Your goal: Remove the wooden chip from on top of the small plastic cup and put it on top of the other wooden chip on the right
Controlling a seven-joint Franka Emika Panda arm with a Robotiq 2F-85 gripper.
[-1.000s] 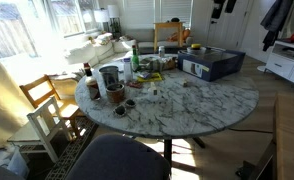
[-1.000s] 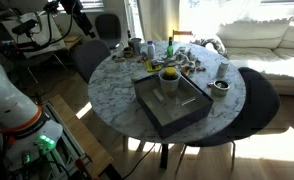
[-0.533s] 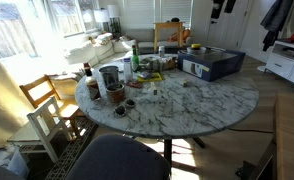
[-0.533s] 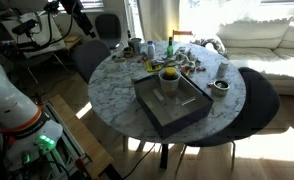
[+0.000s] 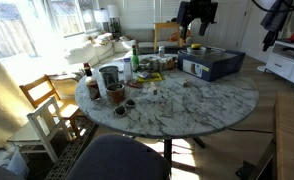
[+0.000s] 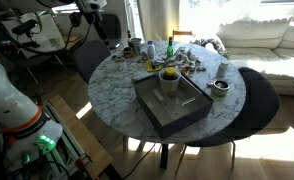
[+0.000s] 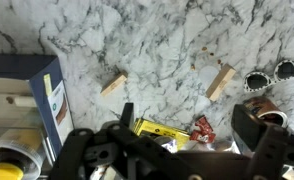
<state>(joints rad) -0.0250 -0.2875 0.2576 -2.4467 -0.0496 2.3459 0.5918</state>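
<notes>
Gripper [image 7: 187,125], jaws wide apart and empty, over marble table [image 7: 157,40]: look-alike wooden chip [image 7: 114,84] at centre-left and other wooden chip [image 7: 221,82] at centre-right risk a wrong pick.

It was a lived-in home: a white sofa [image 6: 272,45], a wooden chair [image 5: 42,103] and a cluttered round marble desk [image 5: 202,105].

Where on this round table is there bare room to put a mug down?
In an exterior view, the widest bare marble is the table's near half, in front of the blue box and beside the mugs. The wrist view shows a smaller bare strip between a wooden chip and another wooden chip. The far side, around the bottles, is crowded.
</notes>
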